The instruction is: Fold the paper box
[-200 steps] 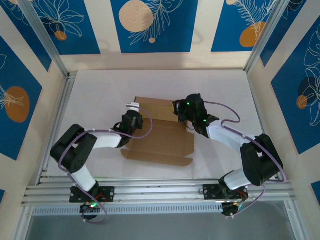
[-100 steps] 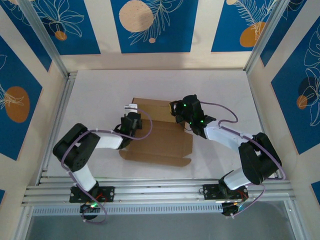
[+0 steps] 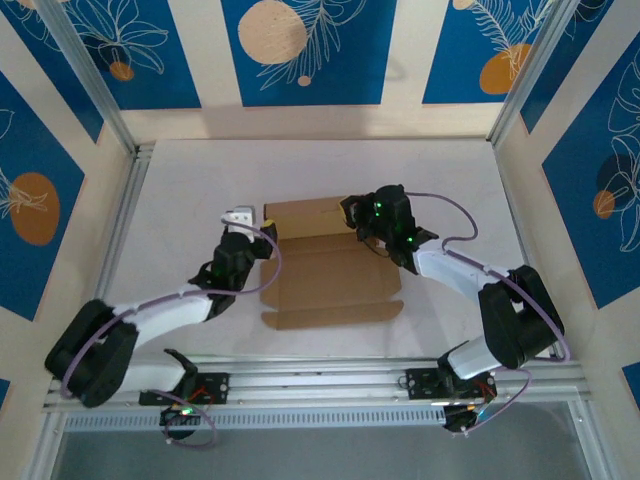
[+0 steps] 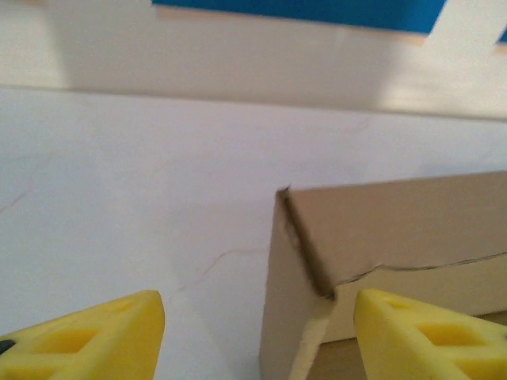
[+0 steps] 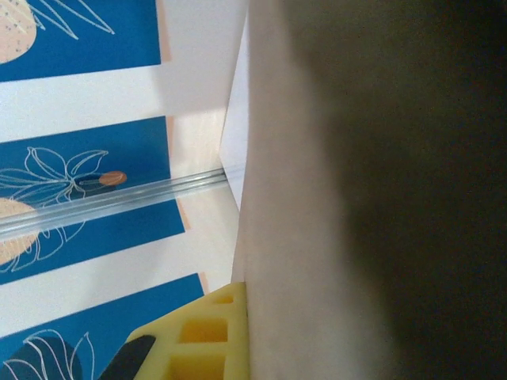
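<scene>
The plain brown corrugated-cardboard paper box (image 3: 330, 275) lies mid-counter, half formed, with its far panel raised and its near flaps flat. My right hand (image 3: 360, 215) is closed at the far right corner, pinching that panel, I judge to keep it upright. My left hand (image 3: 240, 220) is open at the far left corner, its yellow fingers (image 4: 87, 336) either side of the standing edge, gripping nothing. White counter (image 3: 180, 190) surrounds them. My left forearm crowds the box's left side.

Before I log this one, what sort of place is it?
Probably a lab robot cell: a white table fenced by aluminium rails, blue patterned wall panels, and a paper box mid-table.
</scene>
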`<state>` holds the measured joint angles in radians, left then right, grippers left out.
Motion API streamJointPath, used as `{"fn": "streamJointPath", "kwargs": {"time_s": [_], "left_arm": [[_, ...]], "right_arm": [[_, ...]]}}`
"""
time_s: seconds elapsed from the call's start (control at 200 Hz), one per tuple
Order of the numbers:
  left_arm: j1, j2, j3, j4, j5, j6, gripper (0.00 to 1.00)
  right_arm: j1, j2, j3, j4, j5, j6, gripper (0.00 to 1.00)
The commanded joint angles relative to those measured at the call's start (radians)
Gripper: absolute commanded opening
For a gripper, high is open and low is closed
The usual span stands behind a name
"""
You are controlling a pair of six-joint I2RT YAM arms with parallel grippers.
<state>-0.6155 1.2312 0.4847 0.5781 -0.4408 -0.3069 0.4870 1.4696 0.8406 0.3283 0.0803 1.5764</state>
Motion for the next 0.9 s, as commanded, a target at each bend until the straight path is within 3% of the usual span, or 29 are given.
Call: {"fn": "streamJointPath", "kwargs": {"time_s": [0.0, 0.055, 0.155, 0.24, 0.355, 0.5, 0.65, 0.895], "left_arm": [[0.008, -0.127, -0.029, -0.062, 0.099, 0.043, 0.65], [0.007, -0.183, -0.022, -0.099, 0.130, 0.051, 0.65], [0.018, -0.226, 0.034, -0.215, 0.084, 0.027, 0.70], [0.063, -0.194, 0.106, -0.306, 0.085, -0.030, 0.75], [0.143, -0.093, 0.194, -0.392, 0.172, -0.139, 0.77], [0.215, 0.025, 0.207, -0.298, 0.345, -0.251, 0.76], [0.221, 0.107, 0.209, -0.169, 0.497, -0.292, 0.73], [0.221, 0.127, 0.163, -0.091, 0.551, -0.341, 0.70]], "right_arm": [[-0.018, 0.024, -0.015, 0.041, -0.049, -0.082, 0.07], [-0.026, 0.030, -0.027, 0.050, -0.062, -0.095, 0.07], [-0.034, 0.038, -0.045, 0.057, -0.085, -0.120, 0.07], [-0.039, 0.040, -0.048, 0.028, -0.094, -0.151, 0.07], [-0.045, 0.047, -0.068, 0.015, -0.097, -0.167, 0.08], [-0.051, 0.067, -0.087, 0.014, -0.118, -0.167, 0.08], [-0.051, 0.079, -0.090, 0.000, -0.119, -0.177, 0.07], [-0.048, 0.104, -0.107, 0.002, -0.125, -0.178, 0.07]]}}
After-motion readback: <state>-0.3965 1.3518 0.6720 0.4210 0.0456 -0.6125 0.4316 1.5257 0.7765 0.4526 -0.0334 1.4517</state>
